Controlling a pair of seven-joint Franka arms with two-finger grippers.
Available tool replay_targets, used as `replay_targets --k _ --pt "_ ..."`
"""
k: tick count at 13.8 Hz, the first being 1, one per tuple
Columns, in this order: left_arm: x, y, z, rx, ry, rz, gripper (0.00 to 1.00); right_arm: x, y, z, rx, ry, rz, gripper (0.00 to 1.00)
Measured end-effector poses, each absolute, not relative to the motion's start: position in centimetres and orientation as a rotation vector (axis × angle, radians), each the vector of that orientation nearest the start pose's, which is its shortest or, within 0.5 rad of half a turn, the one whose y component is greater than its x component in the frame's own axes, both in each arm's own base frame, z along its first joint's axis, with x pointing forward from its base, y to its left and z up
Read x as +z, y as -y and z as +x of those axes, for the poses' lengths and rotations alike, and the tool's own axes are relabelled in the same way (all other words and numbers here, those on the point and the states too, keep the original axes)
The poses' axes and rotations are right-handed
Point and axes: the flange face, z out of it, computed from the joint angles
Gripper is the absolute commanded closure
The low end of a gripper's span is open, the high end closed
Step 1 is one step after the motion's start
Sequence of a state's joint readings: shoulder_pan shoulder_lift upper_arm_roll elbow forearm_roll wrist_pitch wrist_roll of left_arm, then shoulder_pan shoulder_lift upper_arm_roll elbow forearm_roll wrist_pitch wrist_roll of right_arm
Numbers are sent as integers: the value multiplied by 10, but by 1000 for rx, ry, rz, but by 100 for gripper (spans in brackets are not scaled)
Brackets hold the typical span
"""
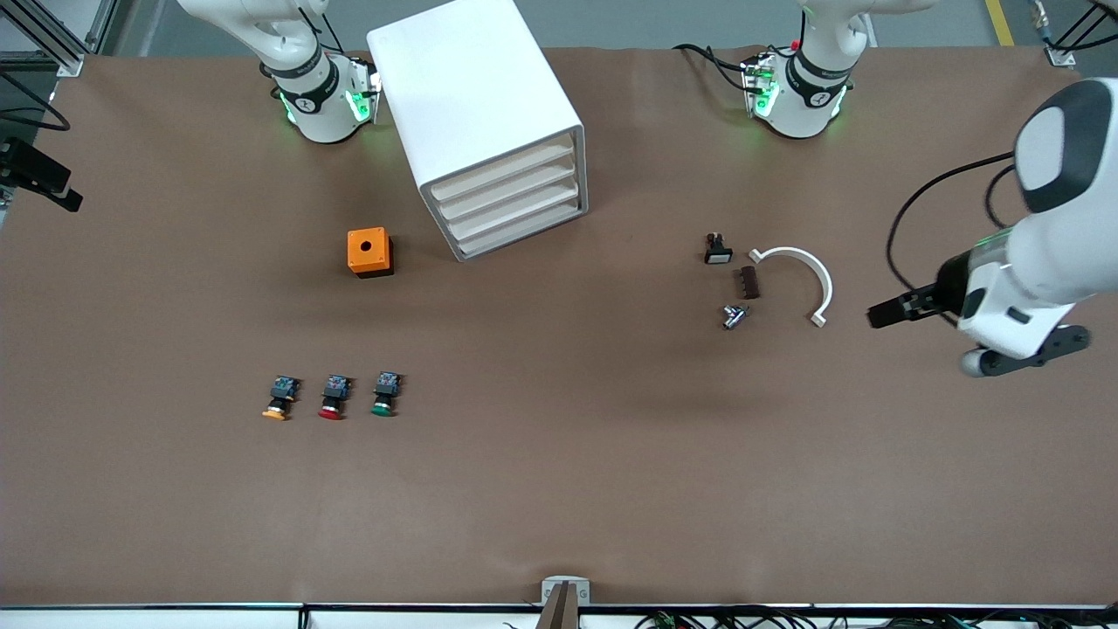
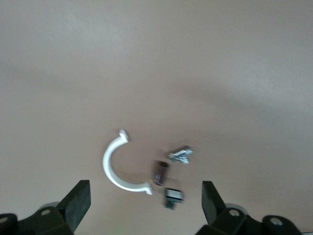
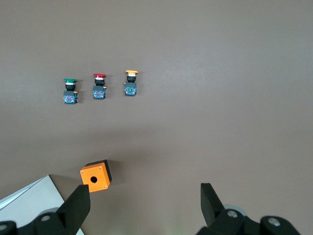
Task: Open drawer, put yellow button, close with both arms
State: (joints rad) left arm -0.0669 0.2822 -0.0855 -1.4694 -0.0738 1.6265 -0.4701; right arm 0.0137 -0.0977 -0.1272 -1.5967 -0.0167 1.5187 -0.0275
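The white cabinet (image 1: 476, 105) stands between the arm bases. Its uppermost drawer (image 1: 502, 171) is shut, like the three below it. The yellow button (image 1: 278, 400) lies on its side on the table toward the right arm's end, beside a red-capped button (image 1: 333, 397) and a green-capped button (image 1: 384, 395). It also shows in the right wrist view (image 3: 130, 82). My right gripper (image 3: 144, 200) is open and empty, high over the table near the orange box; it shows at the left edge of the front view. My left gripper (image 1: 886, 314) is open and empty in the air at the left arm's end; it also shows in the left wrist view (image 2: 145, 197).
An orange box (image 1: 369, 252) with a hole in its top sits beside the cabinet. A white curved clamp (image 1: 808, 271), a small black switch (image 1: 718, 251), a brown piece (image 1: 749, 282) and a metal piece (image 1: 734, 316) lie near the left gripper.
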Motion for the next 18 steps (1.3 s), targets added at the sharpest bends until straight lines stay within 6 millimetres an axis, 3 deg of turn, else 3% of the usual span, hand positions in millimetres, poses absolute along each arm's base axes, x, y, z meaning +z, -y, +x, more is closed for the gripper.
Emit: replay_targets --k 5,8,13,18 --pt "485 192 615 455 987 -3089 0 660 64 515 -29 -134 -3144 0" --pt "473 244 607 718 1264 -2984 0 660 56 516 -28 -111 -3145 0" --pt "429 327 563 1298 1517 -2443 0 660 52 516 -26 -99 -3145 0" --pt "372 406 521 1588 1614 -1803 0 659 52 516 -22 -100 -3145 0"
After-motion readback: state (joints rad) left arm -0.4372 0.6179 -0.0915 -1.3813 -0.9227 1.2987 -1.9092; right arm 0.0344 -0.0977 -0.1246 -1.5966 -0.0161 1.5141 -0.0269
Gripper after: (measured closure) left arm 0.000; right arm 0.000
